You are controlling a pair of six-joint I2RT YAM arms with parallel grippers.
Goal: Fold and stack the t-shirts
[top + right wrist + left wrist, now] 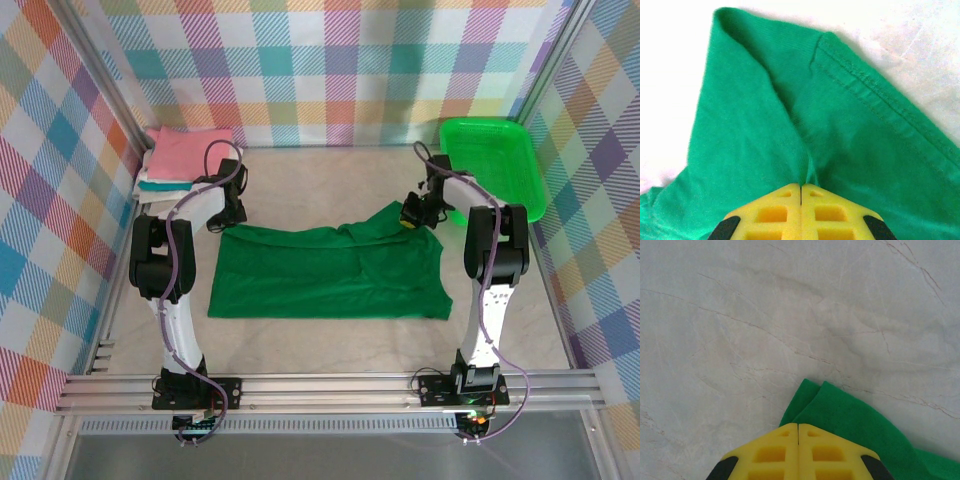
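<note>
Upper left, the folded pink, white and teal shirts (185, 155) sit stacked. Mid-frame, the plain dark green cloth t-shirt (320, 275) lies with its long axis left-right, hem left and sleeves right. The left gripper (232, 215) (798, 427) pinches its upper-left corner, and the right gripper (412, 218) (800, 186) pinches the upper sleeve.

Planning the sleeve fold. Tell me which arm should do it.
Right, probably. The right claw is shut on the sleeve of the green shirt, cloth puckering into it; the left claw is shut at the far hem corner.

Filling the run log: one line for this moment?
left gripper: shut on shirt | right gripper: shut on shirt | shirt: spread on table
</note>
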